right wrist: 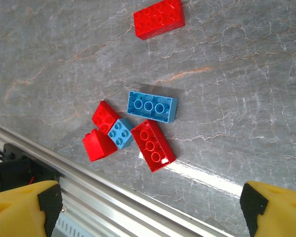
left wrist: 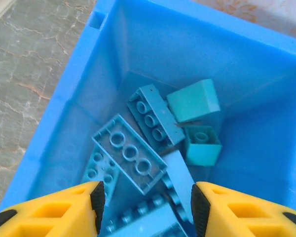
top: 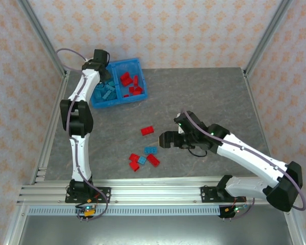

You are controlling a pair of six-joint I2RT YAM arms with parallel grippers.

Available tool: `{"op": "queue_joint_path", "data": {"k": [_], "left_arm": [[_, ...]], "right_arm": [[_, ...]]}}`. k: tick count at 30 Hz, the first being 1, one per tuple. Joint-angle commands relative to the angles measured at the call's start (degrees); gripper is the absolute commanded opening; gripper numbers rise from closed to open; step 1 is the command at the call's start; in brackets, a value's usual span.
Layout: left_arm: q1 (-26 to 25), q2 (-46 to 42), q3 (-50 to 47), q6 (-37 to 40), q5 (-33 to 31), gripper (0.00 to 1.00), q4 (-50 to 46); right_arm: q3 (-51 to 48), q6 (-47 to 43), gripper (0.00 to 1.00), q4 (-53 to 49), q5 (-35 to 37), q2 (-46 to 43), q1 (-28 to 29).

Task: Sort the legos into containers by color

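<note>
Sorting so far: translucent blue plastic bin (top: 125, 61) holds light blue studded bricks (left wrist: 129, 154) left, red bricks (top: 130, 84) right; six loose bricks (right wrist: 152, 106) wait on the table (top: 219, 92).
Left gripper (left wrist: 145, 202): jaws parted, empty, above the blue pile.
Right gripper (right wrist: 149, 205): spread wide, empty, over the loose ones.
Handling: light, stiff, slick; I'd pinch the lone red brick (right wrist: 159, 19) across its long sides.

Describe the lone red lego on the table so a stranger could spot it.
Find the blue bin at the table's far left. Coming toward the near edge, the first loose lego is this red brick. It lies alone; the other loose reds huddle together nearer that edge.
</note>
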Motion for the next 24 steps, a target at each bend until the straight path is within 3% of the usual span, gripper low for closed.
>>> {"op": "queue_joint_path", "data": {"k": [1,6,13,21,24], "left_arm": [[-0.2,-13.5,-4.6,-4.2,5.5,0.52,-0.8],[-3.6,-32.6,-18.7,-2.0,12.1,0.52,3.6],[-11.5,-57.4,-36.6,23.0,15.6,0.60,5.9],[-13.2,-79.8,-58.7,60.2,42.0,0.96,-5.2],[-14.5,-87.6,-66.5,68.8,49.8,1.00,-7.0]], "right_arm": [[3.3,-1.2,0.95,0.8,2.5,3.6,0.3],[6.3,-0.6,0.95,4.0,7.0,10.2,0.4],[14.8,-1.8,0.95,7.2,8.3,24.7,0.6],[28.7,-7.2,0.97,3.5,12.0,42.9,2.4],[33.6,-9.3,0.98,0.5,12.9,49.2,3.0]]}}
